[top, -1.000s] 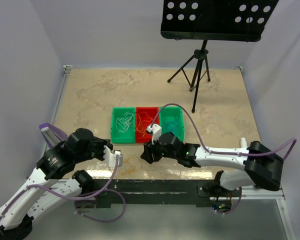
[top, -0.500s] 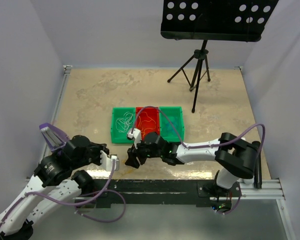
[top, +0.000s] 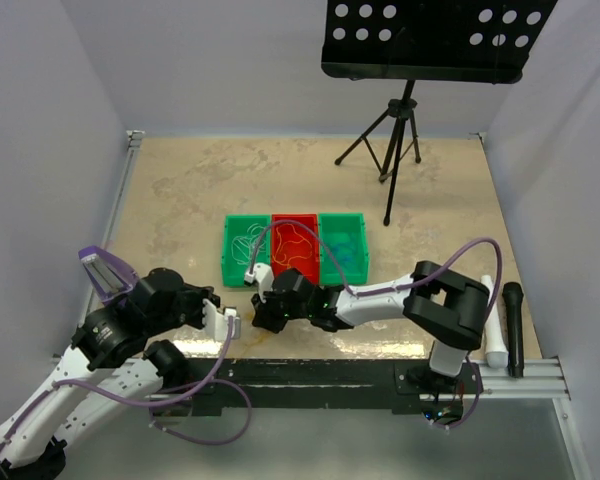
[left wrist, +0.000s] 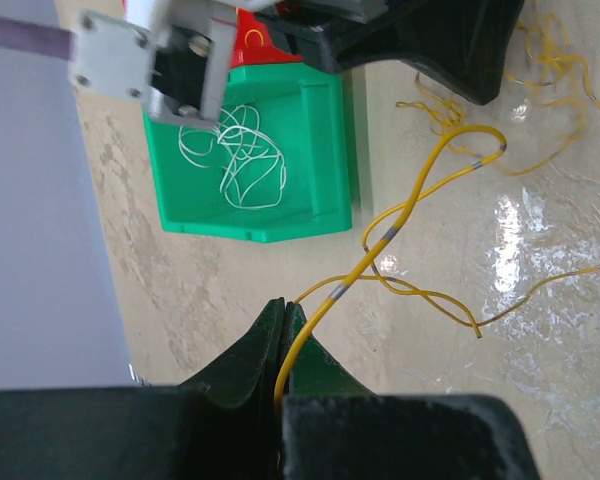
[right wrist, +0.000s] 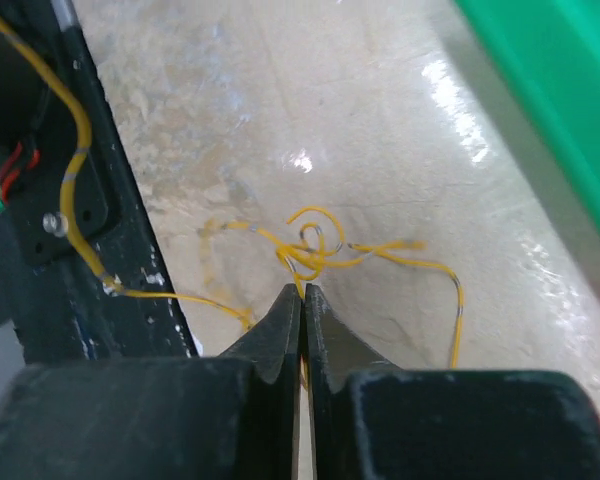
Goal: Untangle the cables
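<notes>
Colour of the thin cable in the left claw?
The thin cable is yellow with grey bands; left wrist view.

Pale walls, beige marbled table

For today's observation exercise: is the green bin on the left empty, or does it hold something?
Not empty. In the left wrist view the left green bin holds a loose tangle of whitish cable.

This is a robotics lab test cell. Two white-and-black robot arms, the left arm and the right arm, are bolted to a black rail at the near edge of a marble-patterned counter, boxed in by plain pale walls. Three small plastic bins, green, red and green, sit in a row holding thin cables. A black perforated panel on a tripod stands at the back.
</notes>
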### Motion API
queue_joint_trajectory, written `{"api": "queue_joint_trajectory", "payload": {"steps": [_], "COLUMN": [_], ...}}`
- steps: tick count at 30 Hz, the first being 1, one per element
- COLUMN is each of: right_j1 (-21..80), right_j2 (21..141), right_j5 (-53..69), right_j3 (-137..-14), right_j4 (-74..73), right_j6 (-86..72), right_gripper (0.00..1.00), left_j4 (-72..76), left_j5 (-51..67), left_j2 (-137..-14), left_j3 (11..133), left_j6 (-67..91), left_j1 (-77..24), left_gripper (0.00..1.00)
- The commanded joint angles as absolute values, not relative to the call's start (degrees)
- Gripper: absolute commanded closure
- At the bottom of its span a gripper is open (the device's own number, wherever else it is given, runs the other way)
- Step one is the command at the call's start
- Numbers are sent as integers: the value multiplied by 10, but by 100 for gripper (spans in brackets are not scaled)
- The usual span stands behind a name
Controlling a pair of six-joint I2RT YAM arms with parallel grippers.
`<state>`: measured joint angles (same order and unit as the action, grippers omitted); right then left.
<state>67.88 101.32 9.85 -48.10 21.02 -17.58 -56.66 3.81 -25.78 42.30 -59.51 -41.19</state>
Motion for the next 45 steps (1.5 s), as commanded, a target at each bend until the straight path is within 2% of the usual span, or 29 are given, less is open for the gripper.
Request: {"api": "queue_joint_trajectory", "payload": {"steps": [1, 9, 15, 20, 28, 32, 37, 45], "right_j1": [679, 676, 670, 670, 670, 670, 669, 628], "right_j2": [918, 611, 404, 352, 422, 425, 467, 662], "right_j5": [1, -311, -463, -598, -777, -725, -625, -441], "right_j3": [-472, -425, -447, -533, -658, -649, -615, -598], "right_j4": [226, 74, -56, -146, -243, -120, -68, 24], "right_j6": [-202, -305, -355, -362, -334, -230, -244, -306], "right_gripper": [100, 100, 100, 100, 100, 100, 100, 100], "left_j4": [-569, -590, -632, -656, -669, -642, -535, -511], "left_j5": [25, -12, -28, -59, -83, -66, -39, 54], "left_j2": [-258, -224, -204, -170, -150, -156, -192, -250], "left_j3": [443, 395, 354, 312, 270, 288, 364, 511], "left_j6": [-598, -672, -713, -743, -755, -740, -679, -586], "left_j1": [-408, -408, -408, -408, -408, -408, -408, -408], "left_gripper": [100, 100, 100, 100, 100, 100, 100, 100]}}
